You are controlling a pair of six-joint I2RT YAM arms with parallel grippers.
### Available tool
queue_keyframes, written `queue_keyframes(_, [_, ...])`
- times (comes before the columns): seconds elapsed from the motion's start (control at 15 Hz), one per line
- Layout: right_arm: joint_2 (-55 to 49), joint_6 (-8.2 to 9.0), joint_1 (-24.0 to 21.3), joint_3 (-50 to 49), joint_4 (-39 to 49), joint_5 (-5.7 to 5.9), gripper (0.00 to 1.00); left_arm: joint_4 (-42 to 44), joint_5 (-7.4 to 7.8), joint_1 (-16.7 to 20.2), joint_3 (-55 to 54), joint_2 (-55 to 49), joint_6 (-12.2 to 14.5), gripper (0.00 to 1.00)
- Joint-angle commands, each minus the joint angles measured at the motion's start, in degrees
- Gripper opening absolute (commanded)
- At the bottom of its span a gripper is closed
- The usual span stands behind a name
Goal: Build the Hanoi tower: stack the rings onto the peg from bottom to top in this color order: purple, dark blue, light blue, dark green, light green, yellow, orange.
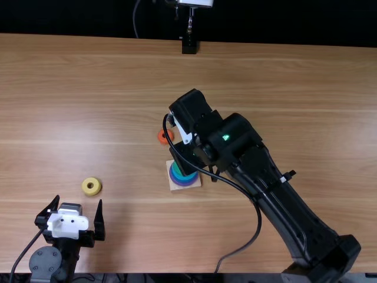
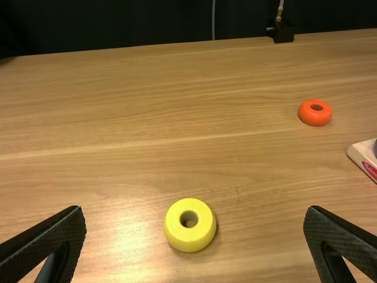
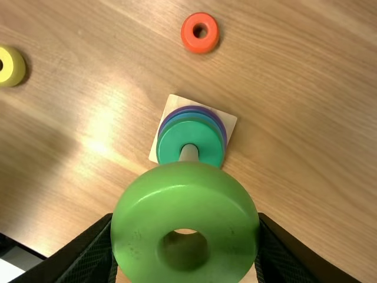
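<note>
In the top view the right gripper (image 1: 188, 158) is over the wooden base (image 1: 176, 185). In the right wrist view my right gripper (image 3: 186, 227) is shut on the light green ring (image 3: 184, 259), held above the peg (image 3: 189, 153). The dark green ring (image 3: 206, 135) tops the stack, with blue and the purple ring (image 3: 219, 118) beneath. The left gripper (image 1: 78, 207) stands open near the yellow ring (image 1: 91, 186); in the left wrist view the left gripper (image 2: 195, 213) has the yellow ring (image 2: 189, 225) lying on the table between its spread fingers, ungripped. An orange ring (image 2: 315, 112) lies farther off.
The right arm (image 1: 283, 194) stretches diagonally over the table (image 1: 88, 106), a black cable looping beside it. A small black stand (image 1: 189, 46) is at the far edge. The orange ring (image 1: 165, 137) lies just beyond the base.
</note>
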Motion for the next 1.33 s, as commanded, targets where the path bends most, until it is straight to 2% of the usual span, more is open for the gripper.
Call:
queue_keyframes(0.0, [1.0, 0.06, 0.5, 2.7, 0.1, 0.1, 0.0, -4.8, -0.23, -0.1, -6.0, -0.7, 0.8, 1.0])
queue_keyframes(0.87, [4.5, 0.27, 0.4, 2.5, 0.0, 0.0, 0.0, -4.8, -0.23, -0.1, -6.0, -0.7, 0.8, 1.0])
queue_keyframes(1.0, [5.0, 0.16, 0.4, 2.4, -0.5, 0.31, 0.0, -4.8, -0.23, -0.1, -6.0, -0.7, 0.8, 1.0])
queue_keyframes(1.07, [4.9, 0.27, 0.5, 2.2, -0.8, 0.42, 0.26, -4.8, -0.23, -0.1, -6.0, -0.7, 0.8, 1.0])
queue_keyframes(1.13, [5.0, 0.38, 0.5, 2.1, -0.7, 0.52, 0.58, -4.8, -0.23, -0.1, -6.0, -0.7, 0.8, 1.0])
queue_keyframes(1.2, [4.9, 0.27, 0.5, 1.9, -0.9, 0.63, 1.0, -4.8, -0.23, -0.1, -6.0, -0.7, 0.8, 1.0])
queue_keyframes(1.27, [4.9, 0.27, 0.4, 0.4, -1.1, 0.73, 1.0, -4.8, -0.23, 0.0, -6.0, -0.7, 0.8, 1.0])
